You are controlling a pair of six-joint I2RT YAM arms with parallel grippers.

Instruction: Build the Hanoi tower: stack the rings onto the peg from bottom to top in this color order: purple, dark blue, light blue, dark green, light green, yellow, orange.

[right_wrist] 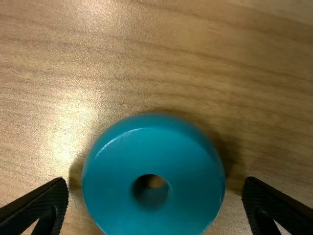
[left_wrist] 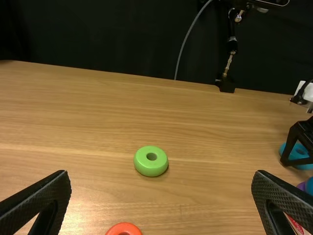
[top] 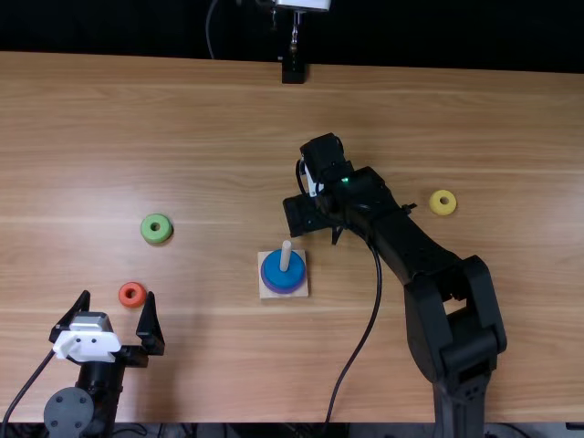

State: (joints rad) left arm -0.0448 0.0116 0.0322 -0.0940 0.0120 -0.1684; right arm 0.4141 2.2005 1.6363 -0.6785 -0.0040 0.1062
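Observation:
In the top view the peg holds a dark blue ring above a purple ring. My right gripper is just beyond the peg. The right wrist view has the light blue ring lying flat between the open fingers of my right gripper. That light blue ring also appears in the left wrist view. My left gripper stands open by the orange ring; in its wrist view, the left gripper has the light green ring farther off. A yellow ring lies at the right.
The peg's square wooden base sits near the middle of the table. My right arm stretches from the bottom right past the yellow ring, its cable hanging close to the base. A black stand is at the far edge.

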